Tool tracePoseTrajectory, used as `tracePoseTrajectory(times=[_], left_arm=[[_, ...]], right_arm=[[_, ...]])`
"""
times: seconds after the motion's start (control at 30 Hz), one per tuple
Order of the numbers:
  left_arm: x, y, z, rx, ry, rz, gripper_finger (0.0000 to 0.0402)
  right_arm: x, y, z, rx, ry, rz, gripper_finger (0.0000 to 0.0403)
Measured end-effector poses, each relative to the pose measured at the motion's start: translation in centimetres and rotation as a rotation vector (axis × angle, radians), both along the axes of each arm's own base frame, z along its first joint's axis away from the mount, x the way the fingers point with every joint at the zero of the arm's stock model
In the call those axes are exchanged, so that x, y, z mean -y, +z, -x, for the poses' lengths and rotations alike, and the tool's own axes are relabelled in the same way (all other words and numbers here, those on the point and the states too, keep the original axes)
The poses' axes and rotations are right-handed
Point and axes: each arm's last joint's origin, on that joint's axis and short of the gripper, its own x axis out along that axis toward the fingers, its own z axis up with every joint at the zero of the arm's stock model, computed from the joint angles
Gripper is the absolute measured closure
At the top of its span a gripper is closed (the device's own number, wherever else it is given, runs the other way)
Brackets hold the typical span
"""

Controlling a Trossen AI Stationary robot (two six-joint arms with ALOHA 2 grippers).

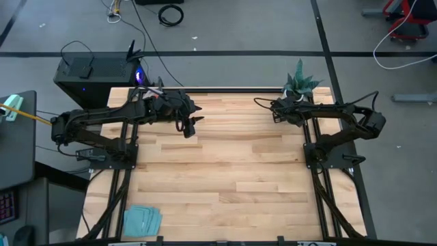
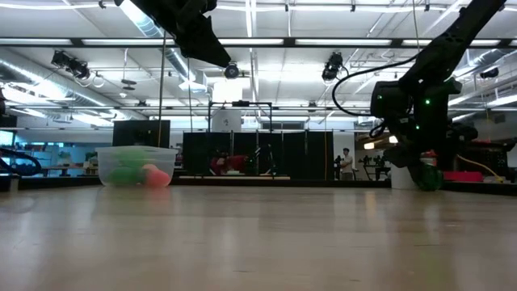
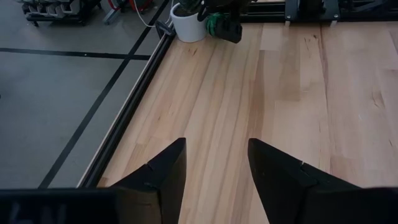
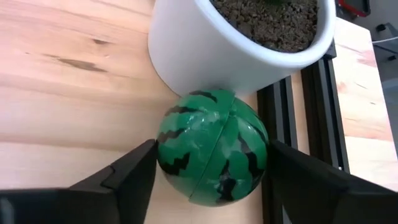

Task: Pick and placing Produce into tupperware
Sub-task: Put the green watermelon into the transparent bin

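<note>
The right claw [image 4: 208, 171] is sitting low at the far right corner of the counter [image 1: 225, 171], its fingers standing apart on either side of the striped ball [image 4: 211, 148]. Whether they are pressing on the ball or only flanking it cannot be told. The ball is resting on the wood, touching the white pot [image 4: 242, 43] of the plant [image 1: 300, 80], right beside the counter's black rail.

The left claw [image 3: 214, 177] is hovering above the counter near its far left side, fingers apart with nothing between them. From its wrist camera the right claw shows far off beside the pot.

In the low view the tub [image 2: 136, 166] is standing on the counter at the left, with a green piece [image 2: 123, 174] and a red piece [image 2: 155, 175] lying inside it, well apart from the ball.

A pale-blue cloth [image 1: 141, 220] is lying at the counter's near left corner.
</note>
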Motion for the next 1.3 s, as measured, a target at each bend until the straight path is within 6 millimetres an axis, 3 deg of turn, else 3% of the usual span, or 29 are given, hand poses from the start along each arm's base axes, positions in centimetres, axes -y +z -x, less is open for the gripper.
tracePoseTrajectory(times=[0.13, 0.53, 1.03, 1.3], left_arm=[[0.0, 0.0, 0.0, 0.0, 0.0, 0.0, 0.0218], [0.0, 0.0, 0.0, 0.0, 0.0, 0.0, 0.0222], [0.0, 0.0, 0.0, 0.0, 0.0, 0.0, 0.0224], [0.0, 0.0, 0.0, 0.0, 0.0, 0.0, 0.0218]], right_arm=[[-0.1, 0.0, -0.1, 0.006, 0.002, 0.002, 0.0144], [-1.1, 0.0, -0.8, 0.038, 0.005, 0.002, 0.0125], [-2.9, 0.3, -2.1, 0.051, 0.163, -0.04, 0.0136], [-4.5, 1.7, -4.6, 0.154, 0.28, -0.074, 0.0145]])
